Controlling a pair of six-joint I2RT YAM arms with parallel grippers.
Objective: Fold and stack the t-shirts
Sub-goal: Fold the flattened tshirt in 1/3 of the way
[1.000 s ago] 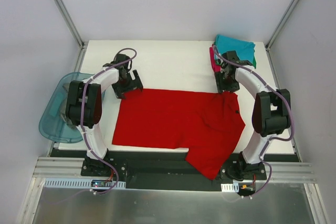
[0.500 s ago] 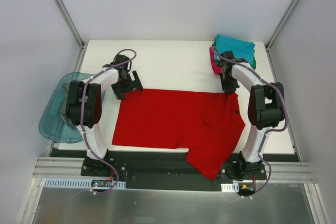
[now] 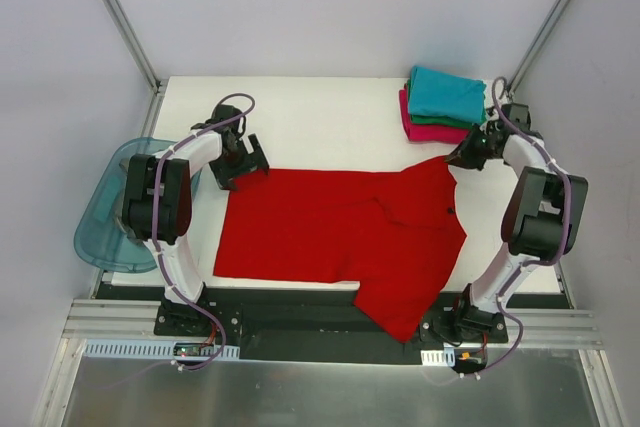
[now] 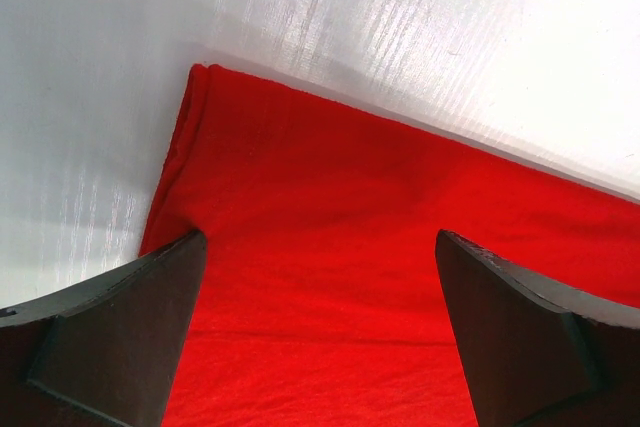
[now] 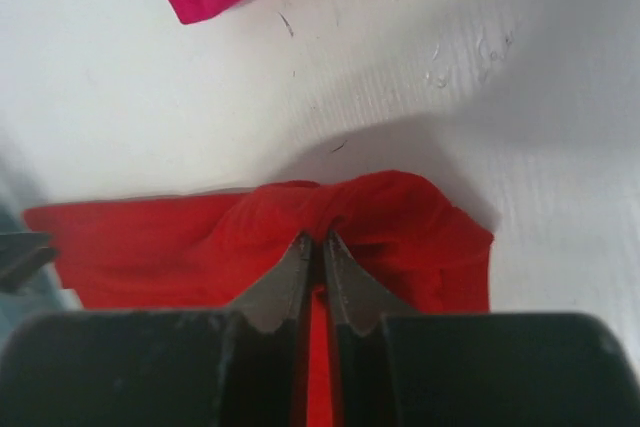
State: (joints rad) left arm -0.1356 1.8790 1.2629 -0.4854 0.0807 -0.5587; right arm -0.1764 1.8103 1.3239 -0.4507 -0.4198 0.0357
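Red t-shirt (image 3: pixel 330 227): I judge it soft, light and limp.
My right gripper (image 5: pixel 322 245) is clamped on its bunched far corner; left gripper (image 4: pixel 318 247), jaws apart, straddles the other corner, my next hold.

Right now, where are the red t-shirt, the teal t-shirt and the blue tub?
red t-shirt (image 3: pixel 330 232): top view, middle of its body.
teal t-shirt (image 3: pixel 447 95): top view, its folded upper face.
blue tub (image 3: pixel 97 232): top view, its left wall.

The red shirt (image 3: pixel 340 232) is plain and bright. Far right, a teal shirt (image 3: pixel 447 94) tops a green shirt (image 3: pixel 445 122) and a magenta shirt (image 3: pixel 407 112). The desk (image 3: pixel 330 117) is white, the tub (image 3: pixel 100 217) translucent blue, the arms (image 3: pixel 190 152) white and black.
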